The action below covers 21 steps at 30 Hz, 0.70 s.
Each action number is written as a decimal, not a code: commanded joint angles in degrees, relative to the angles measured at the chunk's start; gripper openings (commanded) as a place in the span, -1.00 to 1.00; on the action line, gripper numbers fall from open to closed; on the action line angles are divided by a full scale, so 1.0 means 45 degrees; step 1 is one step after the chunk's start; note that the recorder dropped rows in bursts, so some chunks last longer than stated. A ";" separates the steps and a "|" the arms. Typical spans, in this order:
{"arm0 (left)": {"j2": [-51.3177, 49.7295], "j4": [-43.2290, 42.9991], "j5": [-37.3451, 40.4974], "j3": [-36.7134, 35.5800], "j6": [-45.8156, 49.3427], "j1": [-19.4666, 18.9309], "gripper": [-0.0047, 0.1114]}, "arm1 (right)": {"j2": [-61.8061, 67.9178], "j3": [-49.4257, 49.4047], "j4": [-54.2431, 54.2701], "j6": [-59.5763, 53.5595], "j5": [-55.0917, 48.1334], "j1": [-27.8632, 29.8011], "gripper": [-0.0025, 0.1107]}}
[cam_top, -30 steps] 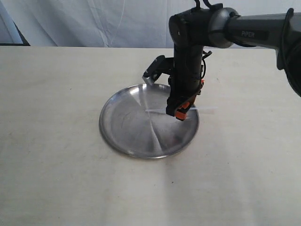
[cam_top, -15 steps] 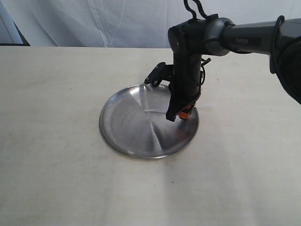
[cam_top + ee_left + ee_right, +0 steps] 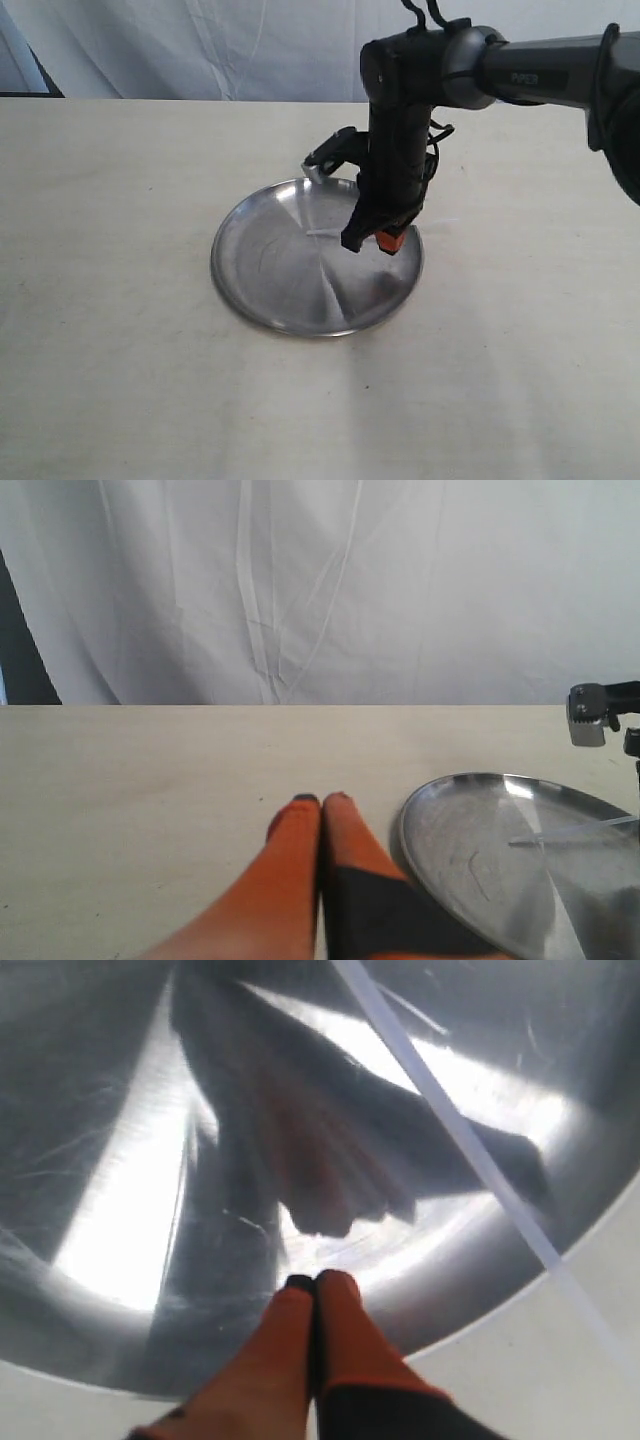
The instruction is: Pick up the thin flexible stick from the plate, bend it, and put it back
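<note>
Right arm [image 3: 545, 68]: dark grey tubular link, pale PIPER lettering, black wrist housing [image 3: 400, 120], looped black cables [image 3: 420, 12]. Right gripper [image 3: 372, 240] and left gripper [image 3: 321, 800]: orange fingers, black bases.

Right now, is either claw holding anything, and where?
Nothing. The left gripper and right gripper are shut empty; the stick lies apart on the plate.

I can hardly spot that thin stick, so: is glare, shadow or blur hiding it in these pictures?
Right wrist view: glare patches on the plate, a dark smeared shadow beyond the right gripper, yet the stick is crisp. Exterior view: soft, the stick a faint pale line. Left wrist view: even light, stick thin but visible.
</note>
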<state>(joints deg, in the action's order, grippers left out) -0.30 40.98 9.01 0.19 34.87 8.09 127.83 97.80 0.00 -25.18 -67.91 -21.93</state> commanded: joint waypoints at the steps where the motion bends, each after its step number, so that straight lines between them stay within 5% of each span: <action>1: 0.0068 -0.0034 -0.0105 -0.0041 0.0001 0.0022 -0.92 | -0.1041 -0.0003 0.0515 0.0554 -0.0144 0.0062 -0.96; 12: 0.0068 -0.0034 -0.0105 -0.0041 0.0001 0.0022 -0.92 | -0.3185 -0.0269 0.2699 0.1251 -0.0135 0.0035 -0.97; 21: 0.0068 -0.0284 -0.1012 -0.0041 0.0021 0.0022 -0.92 | -0.5363 -0.4051 0.3932 0.0591 0.1649 0.0035 -0.97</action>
<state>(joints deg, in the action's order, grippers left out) -0.30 40.54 8.41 0.19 34.87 8.09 106.46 85.83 16.86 -21.75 -64.48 -21.93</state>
